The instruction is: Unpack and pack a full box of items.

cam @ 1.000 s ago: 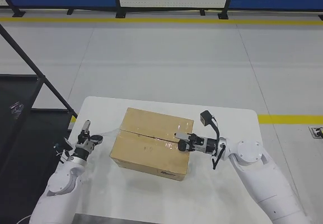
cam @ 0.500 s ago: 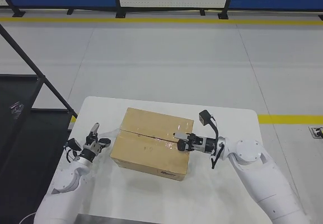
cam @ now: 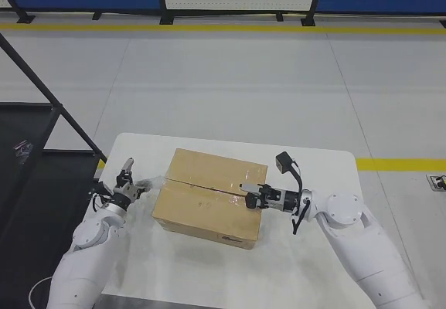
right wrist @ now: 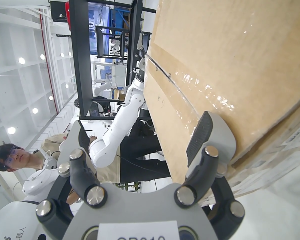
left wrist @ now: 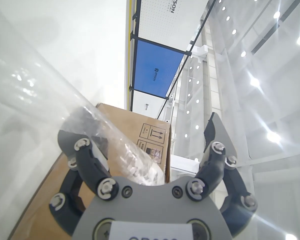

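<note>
Left wrist view catches tape (left wrist: 122, 148) draping left tool (left wrist: 142, 131).

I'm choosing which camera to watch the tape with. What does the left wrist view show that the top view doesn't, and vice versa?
Left wrist view: the handling marks printed on the cardboard box's end. Top view: the white table, and the open right pincer at the box's top seam. Both: the box, the open left pincer beside it, and clear tape running from box to pincer.

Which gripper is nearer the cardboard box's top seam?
Right. The right gripper is over the seam at one end of the cardboard box; the left gripper is beside the opposite end.
</note>
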{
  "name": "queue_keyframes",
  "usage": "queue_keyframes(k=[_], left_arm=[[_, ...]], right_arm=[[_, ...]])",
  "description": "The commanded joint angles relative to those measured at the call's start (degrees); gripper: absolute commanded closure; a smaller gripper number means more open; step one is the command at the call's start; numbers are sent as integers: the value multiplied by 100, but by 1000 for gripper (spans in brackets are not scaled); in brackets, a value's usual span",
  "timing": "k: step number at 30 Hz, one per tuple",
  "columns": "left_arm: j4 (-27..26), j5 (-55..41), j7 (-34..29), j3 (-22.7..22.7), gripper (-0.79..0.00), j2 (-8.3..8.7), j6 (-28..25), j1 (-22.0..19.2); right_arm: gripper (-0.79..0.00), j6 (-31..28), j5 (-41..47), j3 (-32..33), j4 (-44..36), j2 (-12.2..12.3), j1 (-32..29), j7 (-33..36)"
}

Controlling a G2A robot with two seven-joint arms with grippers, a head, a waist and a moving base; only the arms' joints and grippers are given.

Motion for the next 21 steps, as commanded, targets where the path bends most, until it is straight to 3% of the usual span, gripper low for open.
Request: queue_keyframes(k=[1, 8, 21], left_arm=[[18, -68, -50, -89, -785, 15, -142, -48], [-361, -80, -139, -416, -785, 103, -606, 122], [-2072, 659, 338, -719, -785, 228, -606, 812]], right_arm=[[-785, 15, -3, 8, -26, 4, -12, -1], [-785, 48, -28, 18, -74, 13, -22, -4], [-785, 7, 30, -45, 17, -10, 63, 2]])
